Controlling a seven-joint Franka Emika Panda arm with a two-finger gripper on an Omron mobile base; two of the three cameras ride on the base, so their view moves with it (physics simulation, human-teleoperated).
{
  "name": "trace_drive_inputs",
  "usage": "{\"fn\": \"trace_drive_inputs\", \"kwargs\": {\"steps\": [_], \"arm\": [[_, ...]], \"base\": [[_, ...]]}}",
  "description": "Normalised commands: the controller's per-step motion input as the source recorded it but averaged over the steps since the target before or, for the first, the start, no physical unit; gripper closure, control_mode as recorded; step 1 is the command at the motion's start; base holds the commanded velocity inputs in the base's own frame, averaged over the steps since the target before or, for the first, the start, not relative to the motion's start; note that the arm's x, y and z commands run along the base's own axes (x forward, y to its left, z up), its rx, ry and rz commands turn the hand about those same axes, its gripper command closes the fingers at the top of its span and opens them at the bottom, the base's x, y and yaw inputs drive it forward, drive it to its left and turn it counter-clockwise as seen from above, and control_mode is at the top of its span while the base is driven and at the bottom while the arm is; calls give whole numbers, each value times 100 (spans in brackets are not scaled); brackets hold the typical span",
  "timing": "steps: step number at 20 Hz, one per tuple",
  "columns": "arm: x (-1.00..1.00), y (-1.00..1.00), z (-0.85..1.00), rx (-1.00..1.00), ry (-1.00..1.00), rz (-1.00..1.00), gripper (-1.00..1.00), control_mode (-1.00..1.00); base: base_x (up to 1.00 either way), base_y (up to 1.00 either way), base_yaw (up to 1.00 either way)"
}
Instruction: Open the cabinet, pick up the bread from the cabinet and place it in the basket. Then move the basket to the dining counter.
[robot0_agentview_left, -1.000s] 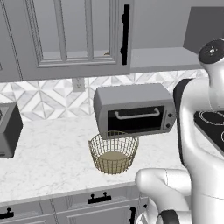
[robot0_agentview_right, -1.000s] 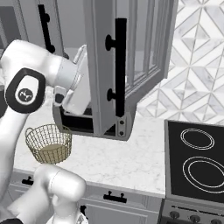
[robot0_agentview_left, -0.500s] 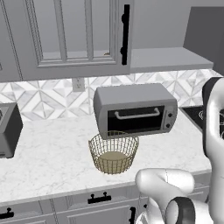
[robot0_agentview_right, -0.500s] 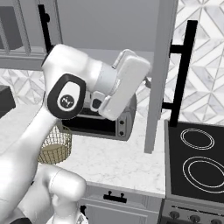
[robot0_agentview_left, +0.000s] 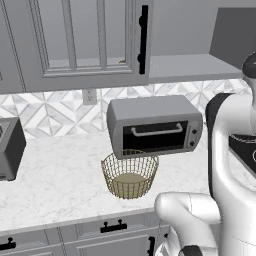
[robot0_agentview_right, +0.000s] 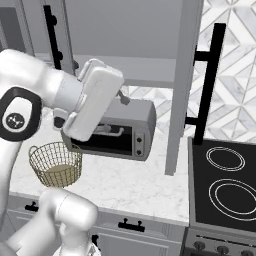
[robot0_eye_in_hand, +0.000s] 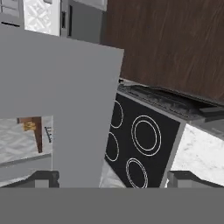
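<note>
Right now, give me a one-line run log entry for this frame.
stage: cabinet right door swung open | gripper: open, holding nothing | basket: on worktop before toaster oven, no bread inside | next: reach into cabinet

Even, bright rendered light – no visible shadow under the basket (robot0_agentview_left: 129, 174) – edges sharp, no glare or blur.

Round wire basket (robot0_agentview_left: 129, 173) sits upright (empty) on the marble worktop; grey cabinet (robot0_agentview_left: 90, 42) above.
</note>
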Motion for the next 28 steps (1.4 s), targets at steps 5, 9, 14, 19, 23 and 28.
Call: {"fn": "trace_drive_inputs", "kwargs": {"steps": [5, 9, 14, 19, 23, 28], "arm": [[-36, 100, 0, -13, 3, 31, -100, -100], [-42, 100, 0, -24, 13, 57, -100, -100], [-45, 98, 11, -37, 24, 63, -100, -100], [-8, 75, 11, -35, 24, 58, -100, -100], [11, 71, 39, -43, 52, 37, -100, -100], [61, 51, 10, -36, 35, 36, -100, -100]], "base": [[0, 0, 0], [0, 0, 0], [0, 0, 0], [0, 0, 0], [0, 0, 0], [0, 0, 0]]}}
